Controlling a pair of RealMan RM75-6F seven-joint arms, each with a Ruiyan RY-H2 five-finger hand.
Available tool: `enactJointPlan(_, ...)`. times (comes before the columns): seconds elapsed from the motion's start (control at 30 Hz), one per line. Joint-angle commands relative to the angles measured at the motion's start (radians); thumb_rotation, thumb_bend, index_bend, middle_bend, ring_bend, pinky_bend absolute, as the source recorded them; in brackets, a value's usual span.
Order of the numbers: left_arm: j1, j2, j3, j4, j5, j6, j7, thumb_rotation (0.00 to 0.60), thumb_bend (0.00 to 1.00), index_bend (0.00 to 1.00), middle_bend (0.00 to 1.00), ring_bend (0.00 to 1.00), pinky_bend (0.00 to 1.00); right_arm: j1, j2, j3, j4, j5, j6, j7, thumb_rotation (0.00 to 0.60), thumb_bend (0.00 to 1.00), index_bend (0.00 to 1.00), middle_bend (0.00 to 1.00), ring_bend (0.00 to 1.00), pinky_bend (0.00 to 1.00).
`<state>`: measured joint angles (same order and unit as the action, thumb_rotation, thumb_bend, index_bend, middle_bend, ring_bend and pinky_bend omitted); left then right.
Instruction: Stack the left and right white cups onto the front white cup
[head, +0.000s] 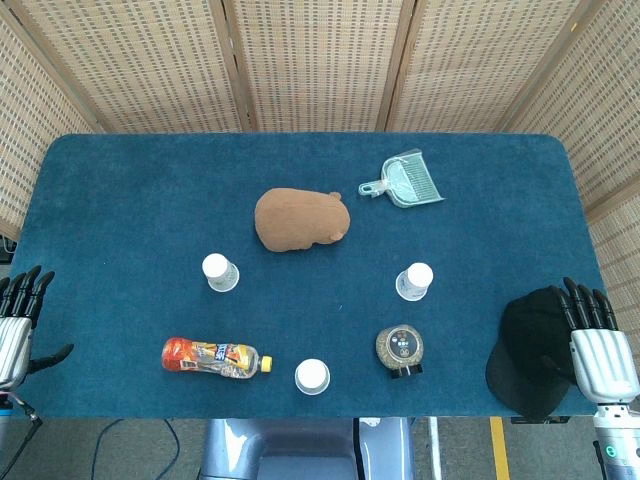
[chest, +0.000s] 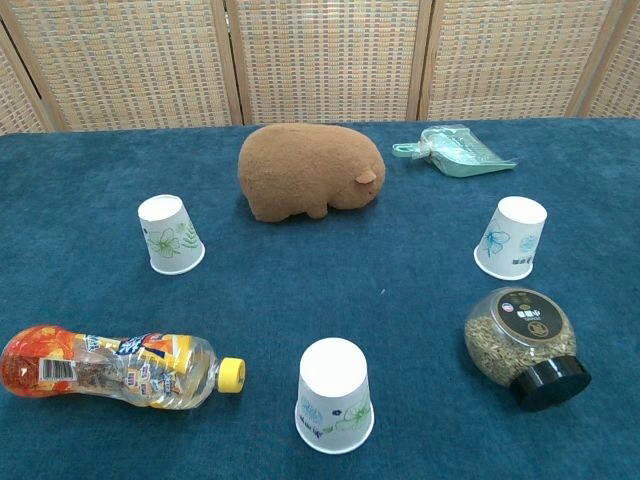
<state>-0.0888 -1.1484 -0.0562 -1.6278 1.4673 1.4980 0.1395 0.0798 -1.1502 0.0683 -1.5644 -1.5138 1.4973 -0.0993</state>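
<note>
Three white paper cups are standing upside down on the blue bench: the left cup (chest: 170, 234), the right cup (chest: 512, 237) and the front cup (chest: 334, 409), which is sitting nearest the robot between the other two, all well apart. They are looking light, thin-walled and easy to crush or tip, with smooth tapered sides, so a gentle pinch around the side wall just under the closed top is probably the safest hold.

The left robot hand (head: 18, 320) is resting at the bench's left edge and the right robot hand (head: 600, 345) at its right edge beside one black cap (head: 530, 350); both are showing released, fingers apart, grasping nothing.

Also lying there are one plush capybara (chest: 310, 172), one dustpan (chest: 455, 150), one drink bottle (chest: 115, 368) on its side, and one seed jar (chest: 520, 345).
</note>
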Motion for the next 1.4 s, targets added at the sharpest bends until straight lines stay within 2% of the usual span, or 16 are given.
enactJointPlan(0.03, -0.002, 0.002, -0.001, -0.001, -0.008, -0.008, -0.001, 0.600, 0.10, 0.00, 0.00, 0.00, 0.00, 0.002, -0.003, -0.001, -0.001, -0.003, -0.002, -0.005, 0.600, 0.00, 0.00, 0.00, 0.00, 0.00)
enactJointPlan(0.4, -0.003, 0.006, -0.002, -0.002, -0.012, -0.012, -0.005, 0.600, 0.10, 0.00, 0.00, 0.00, 0.00, -0.002, -0.013, -0.011, 0.000, -0.034, 0.020, -0.016, 0.600, 0.00, 0.02, 0.00, 0.00, 0.00)
enactJointPlan(1.23, -0.012, 0.003, 0.004, -0.010, 0.012, -0.014, 0.008, 0.600, 0.10, 0.00, 0.00, 0.00, 0.00, -0.003, -0.012, -0.001, 0.008, -0.020, 0.021, 0.008, 0.600, 0.00, 0.08, 0.00, 0.00, 0.00)
enactJointPlan(1.3, -0.018, 0.005, 0.002, -0.010, 0.012, -0.022, 0.002, 0.600, 0.11, 0.01, 0.00, 0.00, 0.00, -0.003, -0.011, 0.000, 0.011, -0.015, 0.018, 0.013, 0.600, 0.00, 0.09, 0.00, 0.00, 0.00)
enactJointPlan(1.4, -0.041, 0.015, -0.013, -0.017, 0.005, -0.047, 0.005, 0.600, 0.12, 0.08, 0.00, 0.00, 0.00, 0.000, -0.011, 0.001, 0.013, -0.009, 0.011, 0.017, 0.600, 0.00, 0.10, 0.00, 0.00, 0.00)
